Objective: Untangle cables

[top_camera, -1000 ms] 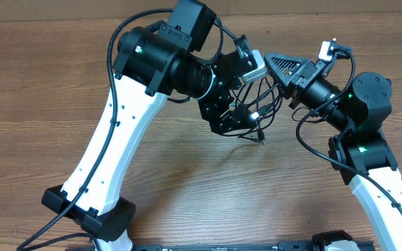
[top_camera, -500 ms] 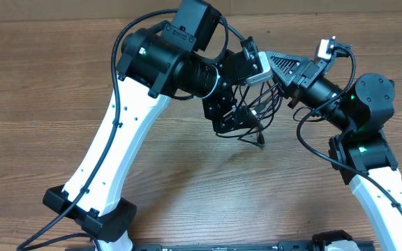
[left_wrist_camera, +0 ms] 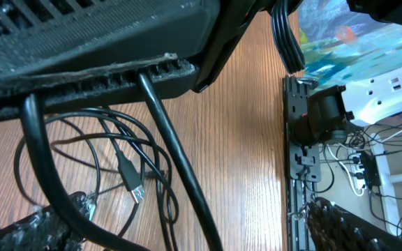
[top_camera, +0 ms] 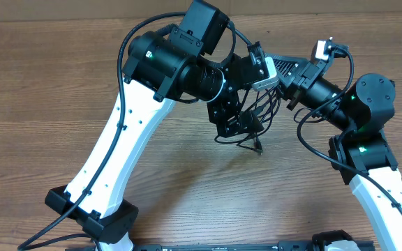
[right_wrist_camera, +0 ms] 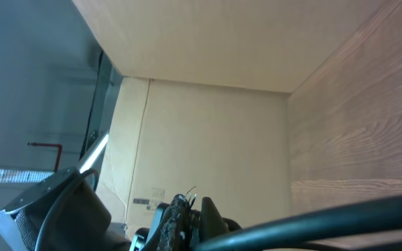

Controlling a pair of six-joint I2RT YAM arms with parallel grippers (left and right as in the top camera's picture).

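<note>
The left gripper [top_camera: 234, 120] is the thing to measure from, and its fingers stand spread wide with nothing clamped. In its own wrist view a few black strands cross the gap between the fingers, some of them pressed up against the right gripper's slotted body, but no finger bears down on them.

Just past the left gripper hang the cables [left_wrist_camera: 126, 167], a loose knot of thin loops with one plug [left_wrist_camera: 137, 195] pointing down toward the table [top_camera: 187, 174]. From above, the knot lies on the side of the left gripper that faces the other arm and trails a short way below it. Its long axis runs roughly up and down, from the high strands to the dangling end.

Farther from the left gripper, on the far side of the knot, the right gripper [top_camera: 279, 66] is closed tight. The upper strands seem to lead up to its tip, but the left wrist covers that spot, so I cannot tell whether it pinches a cable.

The left arm is nearer. My guess is that it will close on a low strand and pull away from the right gripper.
</note>
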